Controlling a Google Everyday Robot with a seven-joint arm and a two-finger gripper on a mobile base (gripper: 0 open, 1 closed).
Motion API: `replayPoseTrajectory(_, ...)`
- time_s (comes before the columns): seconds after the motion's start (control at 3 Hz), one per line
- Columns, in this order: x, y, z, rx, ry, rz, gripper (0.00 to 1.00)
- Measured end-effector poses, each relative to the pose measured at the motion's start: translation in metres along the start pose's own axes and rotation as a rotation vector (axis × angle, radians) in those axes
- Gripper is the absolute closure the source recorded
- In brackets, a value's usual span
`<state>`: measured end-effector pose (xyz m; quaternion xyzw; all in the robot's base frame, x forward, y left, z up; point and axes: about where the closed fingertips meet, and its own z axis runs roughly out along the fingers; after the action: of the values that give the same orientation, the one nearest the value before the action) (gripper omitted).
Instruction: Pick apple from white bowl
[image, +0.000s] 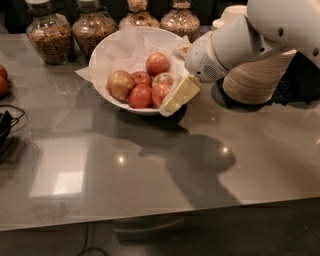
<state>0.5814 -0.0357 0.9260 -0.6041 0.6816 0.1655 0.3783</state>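
Tool (172, 80) spread open over right rim of white bowl (126, 105) near far edge of table (150, 175); apple (120, 84) lies left in bowl, apart from tool.

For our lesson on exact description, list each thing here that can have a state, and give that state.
white bowl: upright, paper-lined, holding apples.
apple: lying inside at the left, not held.
gripper: low at the bowl's right rim, beside the red apples.
glass jars: upright, filled.
beige bowls: stacked, partly behind the arm.
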Motion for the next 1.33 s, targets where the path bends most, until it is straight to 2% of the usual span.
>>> replayPoseTrajectory(0.33,-0.013,-0.004,-0.002,0.0,-0.039,-0.004,0.0)
replayPoseTrajectory(1.0,-0.084,-0.012,-0.01,-0.065,-0.157,-0.227,0.0)
replayPoseTrajectory(1.33,-0.084,-0.012,-0.005,-0.069,-0.159,-0.234,0.0)
